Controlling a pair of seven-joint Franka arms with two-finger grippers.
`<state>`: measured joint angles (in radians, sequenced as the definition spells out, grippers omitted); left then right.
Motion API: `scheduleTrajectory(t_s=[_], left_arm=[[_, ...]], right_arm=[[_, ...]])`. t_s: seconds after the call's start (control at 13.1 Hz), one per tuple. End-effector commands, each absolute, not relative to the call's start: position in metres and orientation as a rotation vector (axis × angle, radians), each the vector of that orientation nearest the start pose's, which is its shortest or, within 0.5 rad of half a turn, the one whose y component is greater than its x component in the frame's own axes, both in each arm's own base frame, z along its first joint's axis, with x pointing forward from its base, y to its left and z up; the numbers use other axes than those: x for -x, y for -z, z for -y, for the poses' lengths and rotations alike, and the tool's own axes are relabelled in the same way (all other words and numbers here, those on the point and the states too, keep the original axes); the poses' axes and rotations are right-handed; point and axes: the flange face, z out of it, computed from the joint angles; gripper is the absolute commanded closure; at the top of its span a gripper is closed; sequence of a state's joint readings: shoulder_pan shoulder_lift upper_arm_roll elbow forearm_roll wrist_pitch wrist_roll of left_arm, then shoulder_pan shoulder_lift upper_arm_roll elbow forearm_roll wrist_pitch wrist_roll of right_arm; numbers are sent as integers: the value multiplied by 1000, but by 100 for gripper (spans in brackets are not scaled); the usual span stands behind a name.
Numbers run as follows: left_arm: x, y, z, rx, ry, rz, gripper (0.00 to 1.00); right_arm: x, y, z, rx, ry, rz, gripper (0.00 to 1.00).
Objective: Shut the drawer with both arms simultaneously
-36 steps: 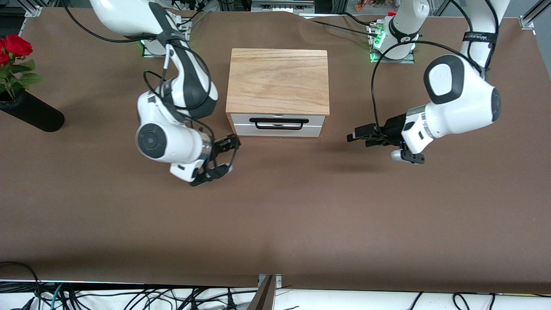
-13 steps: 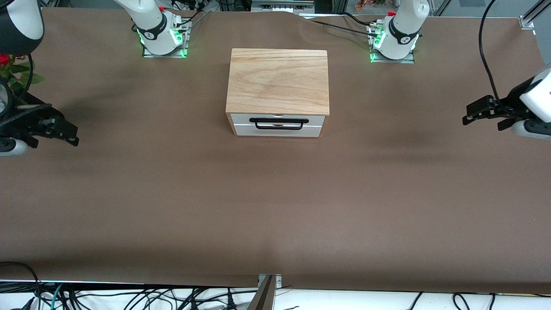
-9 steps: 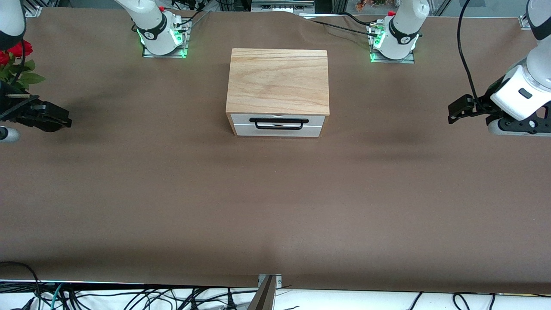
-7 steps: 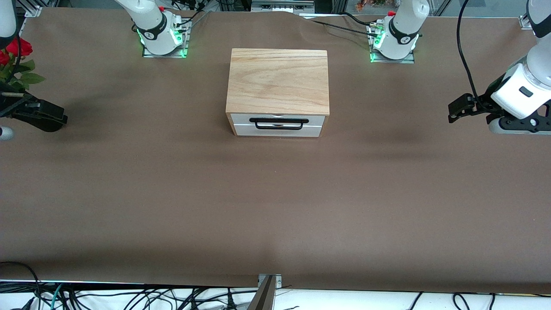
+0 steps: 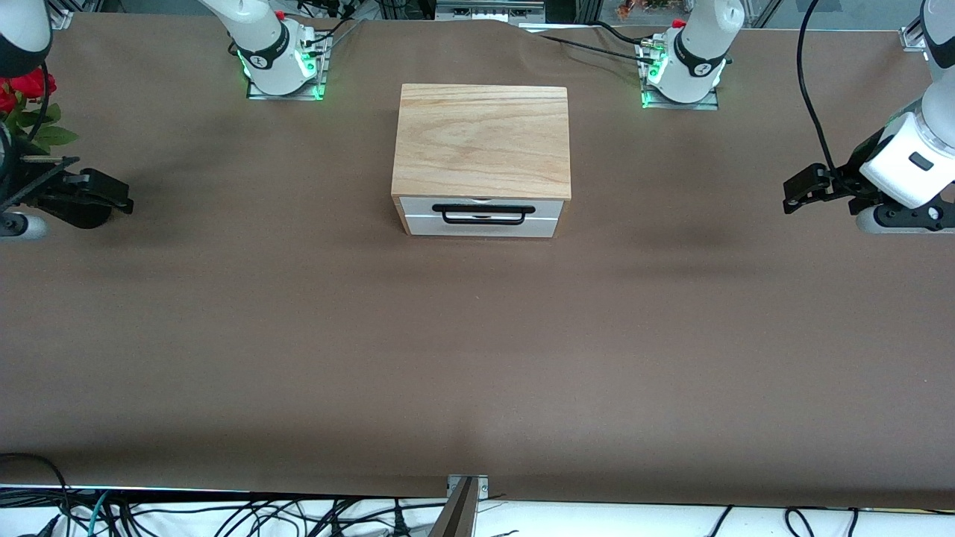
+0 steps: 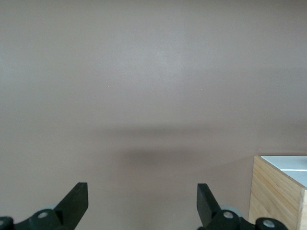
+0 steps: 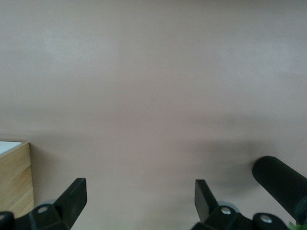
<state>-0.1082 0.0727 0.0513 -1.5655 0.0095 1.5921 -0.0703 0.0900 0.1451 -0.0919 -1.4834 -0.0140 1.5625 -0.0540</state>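
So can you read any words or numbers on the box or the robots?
No, there is nothing here to read.
Box: plain wood, no label.
Drawer: plain white front, no writing.
Left end effector and right end effector: no letters show.
Arm bases: a small dark mark on each band, too small to read.

A white drawer (image 5: 483,216) front with black handle (image 5: 483,214) is seen under the light oak box (image 5: 481,141); brown table (image 5: 477,358) all round, red roses (image 5: 26,83) beside a black vase (image 7: 283,183).
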Motion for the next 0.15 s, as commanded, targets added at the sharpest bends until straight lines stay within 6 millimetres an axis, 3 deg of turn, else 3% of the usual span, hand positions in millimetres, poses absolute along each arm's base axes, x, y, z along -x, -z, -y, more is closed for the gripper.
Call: scheduleTrajectory(t_s=[0.0,0.08], left_arm=[[-575,-592,34,3096,-73,29,0],[-575,-591,33,3095,-78,38,0]], right_arm=[[-605,-584,-4,3182,-91,88,0],[-605,-584,-3,3188,-91,81,0]])
